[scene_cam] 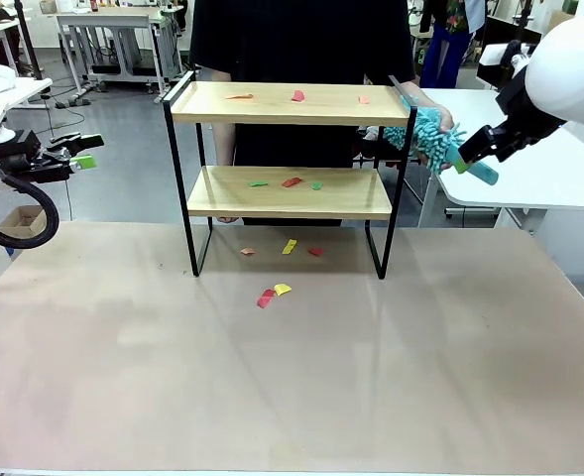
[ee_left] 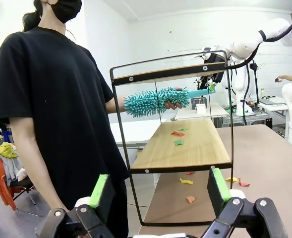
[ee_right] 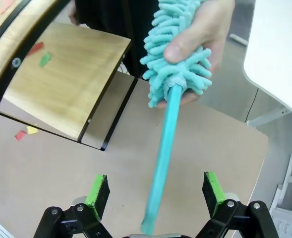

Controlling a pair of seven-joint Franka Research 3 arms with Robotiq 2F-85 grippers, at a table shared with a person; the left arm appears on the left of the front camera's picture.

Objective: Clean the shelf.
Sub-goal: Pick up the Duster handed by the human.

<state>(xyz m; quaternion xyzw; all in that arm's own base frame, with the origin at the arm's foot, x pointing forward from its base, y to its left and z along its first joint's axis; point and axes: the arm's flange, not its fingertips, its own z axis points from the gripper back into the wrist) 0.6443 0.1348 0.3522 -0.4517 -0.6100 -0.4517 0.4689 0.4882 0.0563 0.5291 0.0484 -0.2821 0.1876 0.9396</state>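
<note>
- Viewing from front, located shelf (scene_cam: 282, 103) at far centre of desk (scene_cam: 292, 377).
- Found left claw (scene_cam: 83, 156) open, well left of shelf.
- Found right claw (ee_right: 155, 191) open, duster (ee_right: 166, 124) handle between fingers untouched, head in person's hand (ee_right: 205, 25).

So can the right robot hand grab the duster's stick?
Probably yes: the duster handle lies between the fingers of the open right gripper, nothing blocking; the person's hand holds the fluffy head.

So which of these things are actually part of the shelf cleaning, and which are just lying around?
Part of the job: shelf, paper scraps on its boards, teal duster held out by the person's hand, open right gripper around its handle.
Just lying about: scraps on the table, cardboard box, white side table, open left gripper.
</note>
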